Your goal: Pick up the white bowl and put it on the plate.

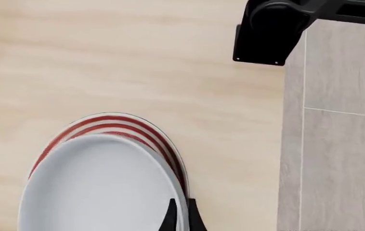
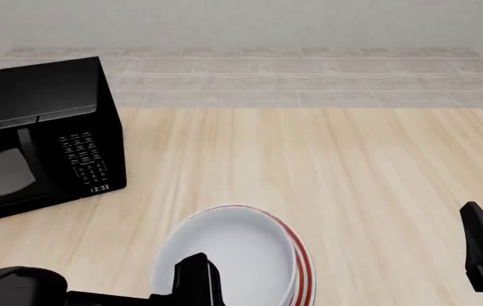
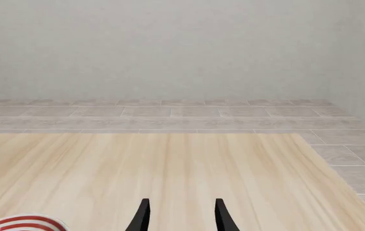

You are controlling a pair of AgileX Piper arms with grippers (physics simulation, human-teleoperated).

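— What has the left gripper (image 1: 180, 216) got?
— Its fingers pinch the rim of the glossy white bowl (image 2: 224, 255), over the red-ringed plate (image 2: 302, 268) near the table's (image 2: 352, 166) near edge.
— The right gripper (image 3: 180, 215)?
— Spread, empty, by the right edge. Pale wood grain; black microwave (image 2: 37, 137) far left, partly cropped.

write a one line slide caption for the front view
Left gripper at the near rim of the white bowl, which sits over the plate, beside a black microwave.
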